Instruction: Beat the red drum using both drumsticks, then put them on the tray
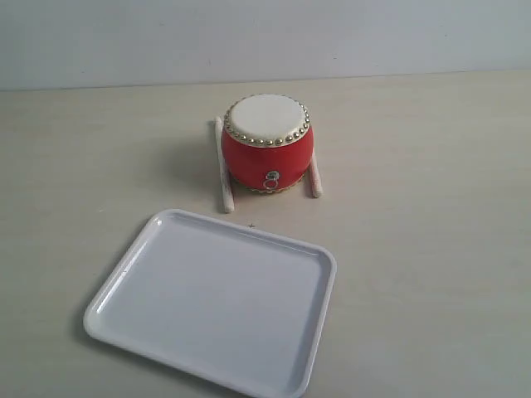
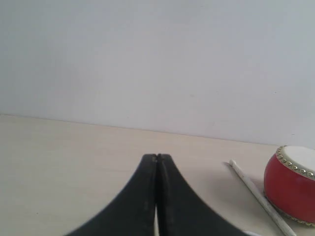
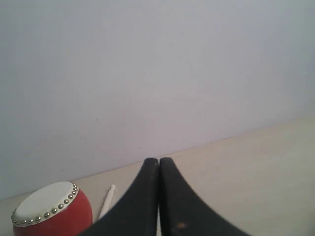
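Observation:
The red drum stands upright on the table, cream skin up. One drumstick lies flat against its left side, the other drumstick against its right. The white tray lies in front of the drum with nothing on it. Neither gripper shows in the exterior view. My left gripper is shut with nothing in it; the drum and a drumstick lie off to its side. My right gripper is also shut and holds nothing, with the drum and a drumstick beside it.
The table is a pale wood surface that runs back to a plain grey-white wall. Nothing else stands on it.

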